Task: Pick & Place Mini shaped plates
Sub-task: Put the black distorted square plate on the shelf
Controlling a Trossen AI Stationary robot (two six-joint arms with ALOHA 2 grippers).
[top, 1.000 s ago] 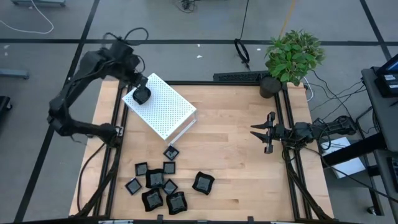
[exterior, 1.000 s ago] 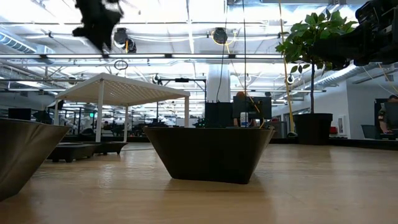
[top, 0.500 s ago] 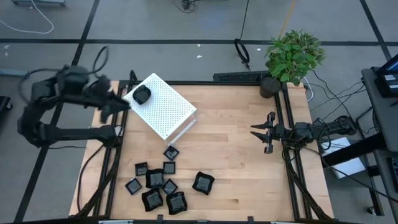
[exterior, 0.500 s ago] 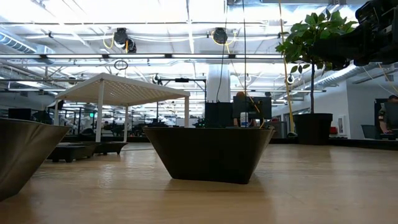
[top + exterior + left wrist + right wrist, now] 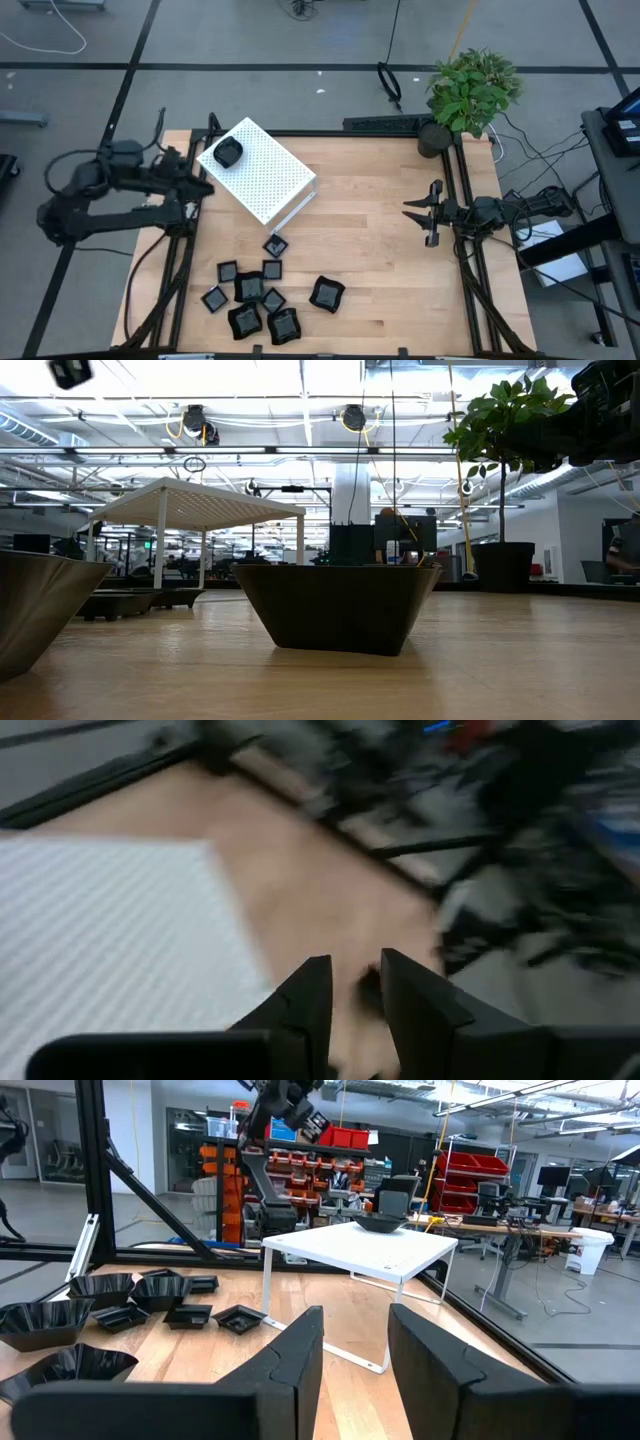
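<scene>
1. L claw (image 5: 203,183) hung over the counter's (image 5: 380,260) left edge, beside the white perforated box (image 5: 262,172); fingers (image 5: 312,995) close together w/ a narrow gap, gripping nothing.
2. R claw (image 5: 420,213) hung near the right edge, fingers (image 5: 300,1345) apart, nothing between.
3. One mini plate (image 5: 229,153) lay on top of the box.
4. Rest of the mini shaped plates (image 5: 262,297) were clustered at the counter's front-left, one (image 5: 275,245) nearer the box.
5. Potted plant (image 5: 472,90) at back-right corner.
6. No readable writing or labels anywhere.
</scene>
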